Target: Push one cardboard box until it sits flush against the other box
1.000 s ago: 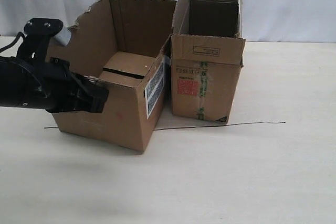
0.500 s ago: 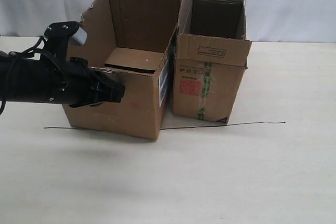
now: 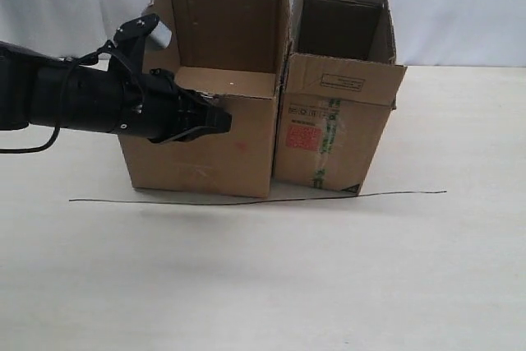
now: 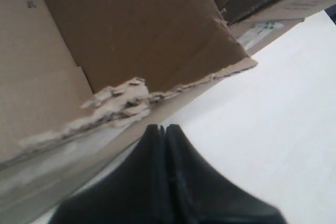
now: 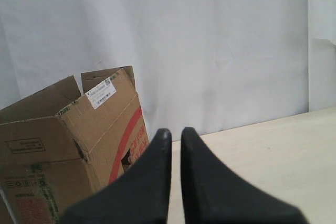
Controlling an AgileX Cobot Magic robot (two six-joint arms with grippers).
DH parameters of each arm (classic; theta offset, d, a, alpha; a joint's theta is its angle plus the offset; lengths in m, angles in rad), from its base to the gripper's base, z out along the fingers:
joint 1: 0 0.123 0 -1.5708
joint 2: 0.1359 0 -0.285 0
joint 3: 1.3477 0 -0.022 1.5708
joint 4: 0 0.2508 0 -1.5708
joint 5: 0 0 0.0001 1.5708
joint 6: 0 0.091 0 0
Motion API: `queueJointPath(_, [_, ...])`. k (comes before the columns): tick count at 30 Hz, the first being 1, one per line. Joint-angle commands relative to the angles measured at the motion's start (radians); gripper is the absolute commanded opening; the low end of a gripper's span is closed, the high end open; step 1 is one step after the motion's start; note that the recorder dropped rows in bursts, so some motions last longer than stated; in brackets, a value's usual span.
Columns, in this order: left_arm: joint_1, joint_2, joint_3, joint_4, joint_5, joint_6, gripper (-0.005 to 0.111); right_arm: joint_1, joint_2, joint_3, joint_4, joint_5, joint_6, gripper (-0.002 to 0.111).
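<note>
The wide cardboard box [image 3: 205, 154] with torn top edges stands squarely on the table, its right side against the other box [image 3: 329, 137], the narrower one with the red label and green tape. My left gripper [image 3: 222, 121] is shut and empty, its tips in front of the wide box's near top edge. In the left wrist view the gripper [image 4: 161, 127] points at the torn rim of the cardboard box [image 4: 115, 103]. My right gripper [image 5: 173, 131] is shut with nothing in it, off to the side of the other box [image 5: 68, 140]; the exterior view does not show it.
A thin black line [image 3: 345, 196] runs across the pale table [image 3: 329, 277] just in front of both boxes. A white curtain [image 3: 460, 6] hangs behind them.
The wide box has turned and slid right, from angled with a corner forward to square against the narrow box. My left arm moved right along it.
</note>
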Motion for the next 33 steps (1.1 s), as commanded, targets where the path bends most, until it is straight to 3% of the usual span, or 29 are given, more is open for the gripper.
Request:
queueJointPath(1, [-0.007, 0.006, -0.025, -0.020, -0.004, 0.005, 0.000, 0.001, -0.004, 0.004, -0.007, 0.005, 0.007, 0.005])
queueJointPath(9, [-0.007, -0.051, -0.025, 0.028, 0.067, -0.002, 0.000, 0.001, -0.004, 0.004, -0.007, 0.005, 0.007, 0.005])
queueJointPath(16, [0.011, -0.286, -0.025, 0.255, -0.015, -0.137, 0.000, 0.001, -0.004, 0.004, -0.007, 0.005, 0.007, 0.005])
queueJointPath(18, [0.060, -0.337, -0.023, 0.319, -0.074, -0.198, 0.000, 0.001, -0.004, 0.004, -0.007, 0.005, 0.007, 0.005])
queueJointPath(21, [0.189, -0.366, -0.017, 0.393, -0.144, -0.261, 0.000, 0.001, -0.004, 0.004, -0.007, 0.005, 0.007, 0.005])
queueJointPath(27, [0.501, -0.249, -0.018, 0.317, -0.092, -0.237, 0.000, 0.001, -0.004, 0.004, -0.007, 0.005, 0.007, 0.005])
queueJointPath(29, [0.542, -0.173, -0.029, 0.254, -0.020, -0.185, 0.000, 0.001, -0.004, 0.004, -0.007, 0.005, 0.007, 0.005])
queueJointPath(33, [0.540, 0.010, -0.084, 0.053, 0.104, -0.051, 0.000, 0.001, -0.004, 0.004, -0.007, 0.005, 0.007, 0.005])
